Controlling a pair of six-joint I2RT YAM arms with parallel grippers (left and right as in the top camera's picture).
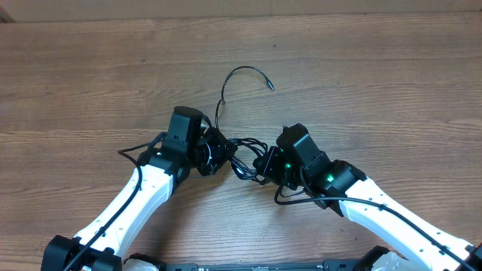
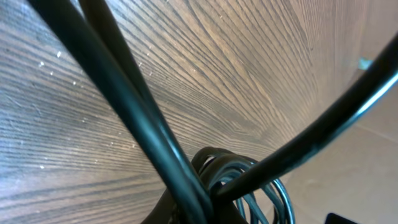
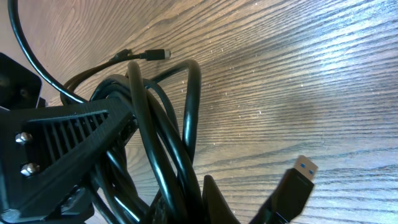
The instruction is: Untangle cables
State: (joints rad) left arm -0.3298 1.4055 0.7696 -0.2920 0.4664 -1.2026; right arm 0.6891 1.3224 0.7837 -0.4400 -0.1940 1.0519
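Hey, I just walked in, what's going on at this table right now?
Two robot arms are working on a tangle of thin black cables on a wooden table. The left gripper and right gripper are both closed on the bunch from opposite sides. The cables are knotted together between them. One loose strand arcs away across the table, and the right wrist view shows a metal-tipped plug hanging free.

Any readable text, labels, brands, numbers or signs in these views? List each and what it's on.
None readable. No print shows on the tangled thin black cables, the metal-tipped USB plug or the brown wood-grain table. The right arm's two green lights are plain dots, no characters.
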